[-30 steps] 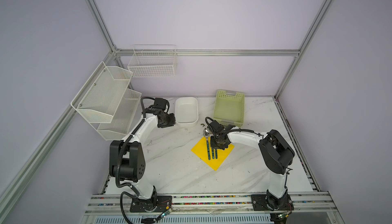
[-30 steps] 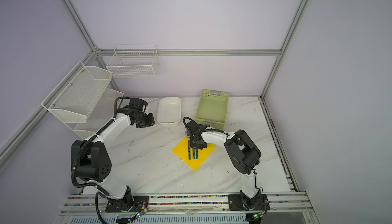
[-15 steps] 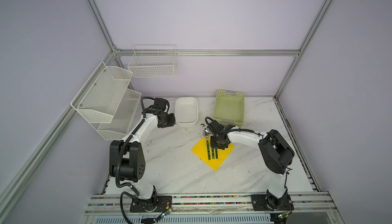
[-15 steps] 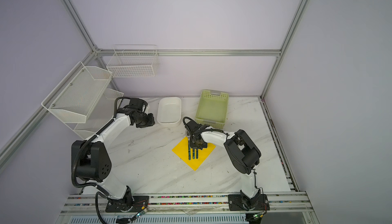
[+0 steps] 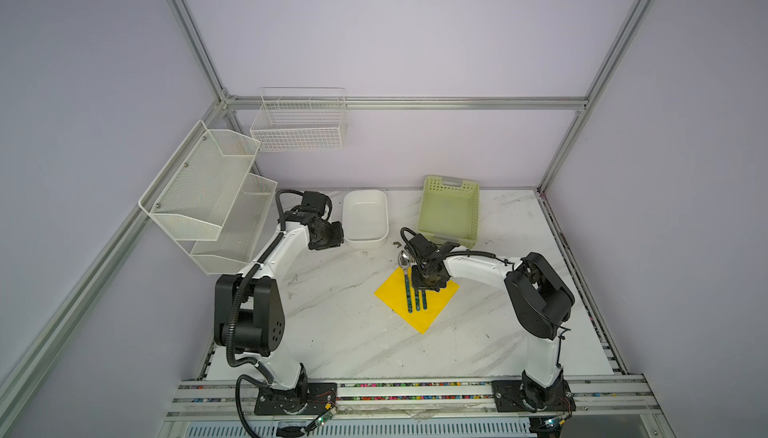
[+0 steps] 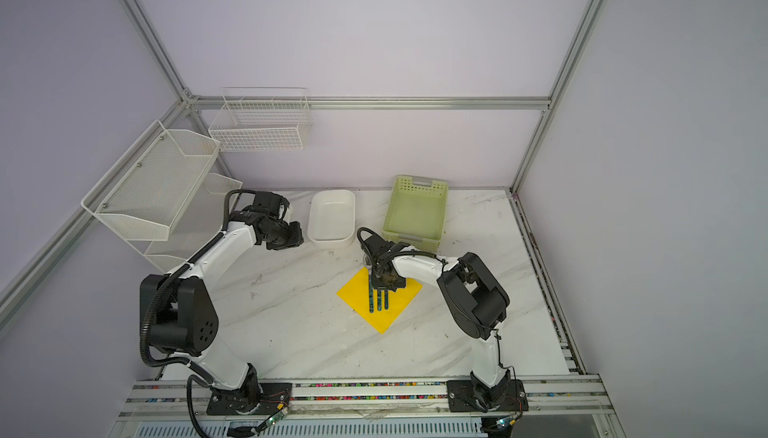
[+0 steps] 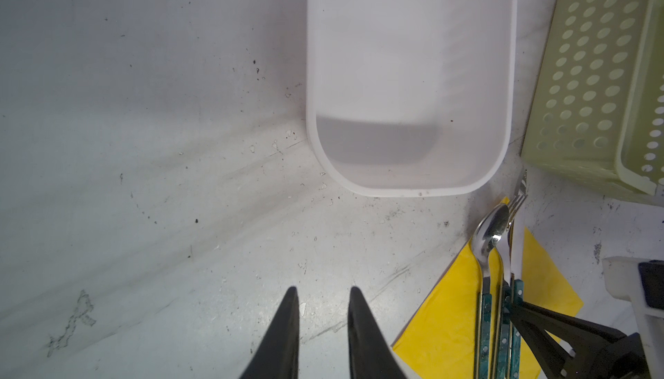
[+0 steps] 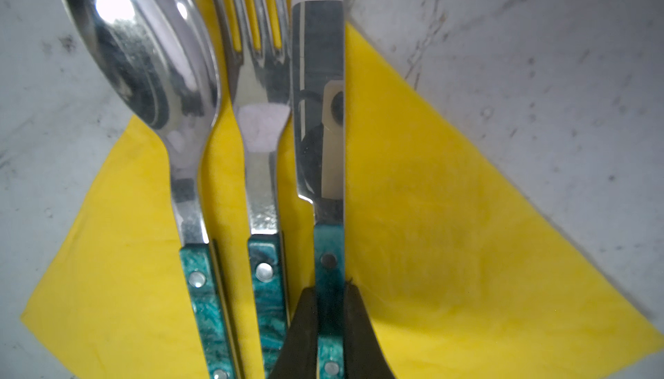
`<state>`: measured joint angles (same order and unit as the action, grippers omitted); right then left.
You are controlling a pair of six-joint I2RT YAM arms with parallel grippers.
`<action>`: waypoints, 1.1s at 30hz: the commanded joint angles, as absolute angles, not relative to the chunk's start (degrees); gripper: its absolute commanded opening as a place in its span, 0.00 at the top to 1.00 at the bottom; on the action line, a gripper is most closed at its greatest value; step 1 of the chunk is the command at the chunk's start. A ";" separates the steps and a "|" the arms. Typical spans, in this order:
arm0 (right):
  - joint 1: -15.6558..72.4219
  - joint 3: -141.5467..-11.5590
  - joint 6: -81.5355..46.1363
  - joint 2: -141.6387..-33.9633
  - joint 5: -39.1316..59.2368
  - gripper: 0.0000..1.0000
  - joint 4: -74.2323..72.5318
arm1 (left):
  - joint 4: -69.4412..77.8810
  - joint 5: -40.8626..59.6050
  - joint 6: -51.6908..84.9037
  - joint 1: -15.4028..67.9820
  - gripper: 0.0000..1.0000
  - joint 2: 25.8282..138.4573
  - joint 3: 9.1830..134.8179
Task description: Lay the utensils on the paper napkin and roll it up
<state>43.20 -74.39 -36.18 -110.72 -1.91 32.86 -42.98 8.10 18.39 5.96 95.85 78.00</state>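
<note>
The yellow paper napkin lies as a diamond on the marble table. Three utensils with teal handles rest side by side on it: spoon, fork and knife. Their metal ends reach past the napkin's far corner. My right gripper stands over the handles, shut on the knife's handle. My left gripper hovers open and empty above bare table, beside the white tub and left of the napkin.
A white tub and a pale green perforated basket stand at the back of the table, just beyond the napkin. White mesh shelves hang on the left wall. A wire basket hangs on the back wall.
</note>
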 commanded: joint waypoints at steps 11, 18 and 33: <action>43.50 -75.84 -35.42 -111.04 -3.64 0.80 35.50 | -43.15 7.91 17.67 5.64 0.75 94.12 76.29; 43.45 -76.29 -34.49 -107.76 -4.87 0.75 36.17 | -43.15 7.82 17.68 5.63 0.75 94.39 76.29; 46.45 -70.56 6.23 -94.93 8.16 0.72 34.02 | -43.15 7.80 17.93 5.65 0.75 94.84 76.29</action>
